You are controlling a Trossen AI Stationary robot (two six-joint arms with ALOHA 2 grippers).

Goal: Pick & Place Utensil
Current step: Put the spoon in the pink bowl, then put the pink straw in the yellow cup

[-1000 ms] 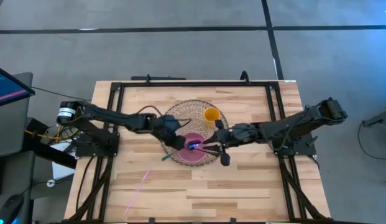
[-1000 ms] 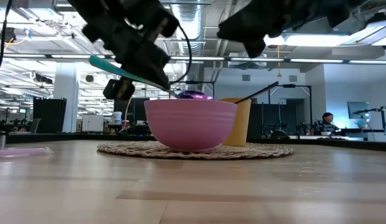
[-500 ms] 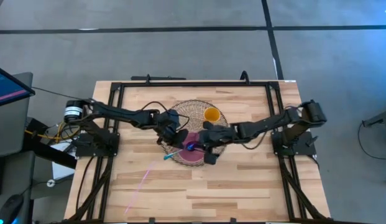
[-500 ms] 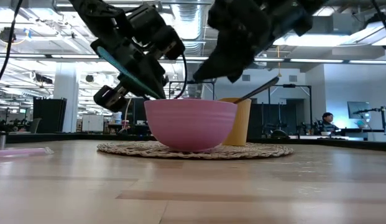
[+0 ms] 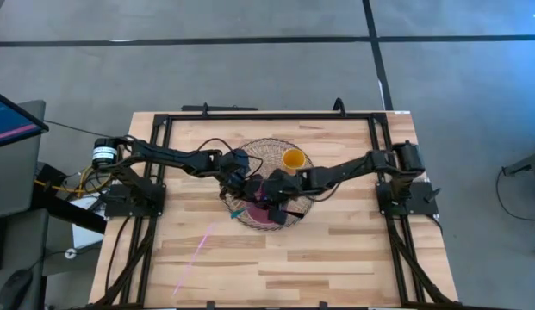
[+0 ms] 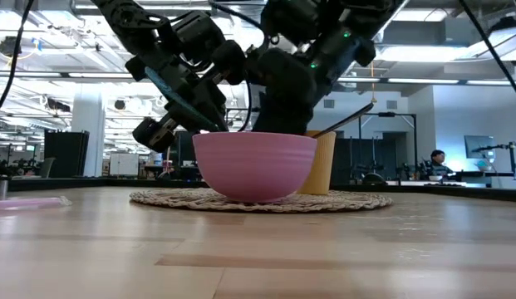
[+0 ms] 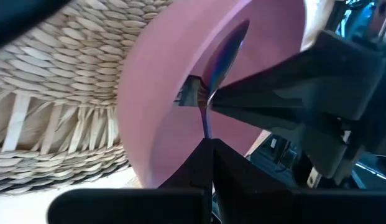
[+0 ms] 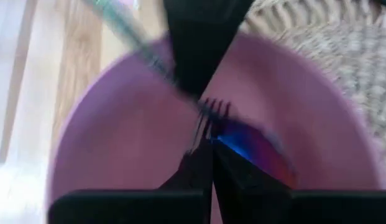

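Note:
A pink bowl [image 5: 260,218] [image 6: 253,166] stands on a round woven mat [image 5: 257,155]. My left gripper [image 5: 242,186] [image 7: 208,152] hovers at the bowl's left rim, shut on a spoon with a teal handle [image 6: 169,84] and an iridescent head [image 7: 225,53] down inside the bowl. My right gripper [image 5: 270,197] [image 8: 209,149] reaches into the bowl from the right, shut, with fork tines [image 8: 211,110] showing just past its tips, close beside the spoon head [image 8: 258,148]. My left gripper pinches the spoon by its thin neck [image 7: 207,127], between handle and head, coming slanting down from the left. The spoon is tilted, head low in the bowl, and the teal handle end [image 5: 235,213] sticks up and out over the rim. My right gripper pinches the fork just behind its tines [image 8: 197,134], slanting down from the table's right. The tines [image 7: 188,93] poke out beyond the fingertips inside the bowl; the fork's dark handle sticks out over the bowl's right rim.
A yellow cup [image 5: 293,159] [image 6: 325,162] stands on the mat behind the bowl. A thin pink strip [image 5: 196,251] lies on the wood toward the near-left. A black frame runs along the table's edges.
My right gripper has swept toward the table's left and down, from beside the bowl's right rim to inside it. My left gripper has dipped slightly, and the spoon has tipped steeper, its head sinking below the rim.

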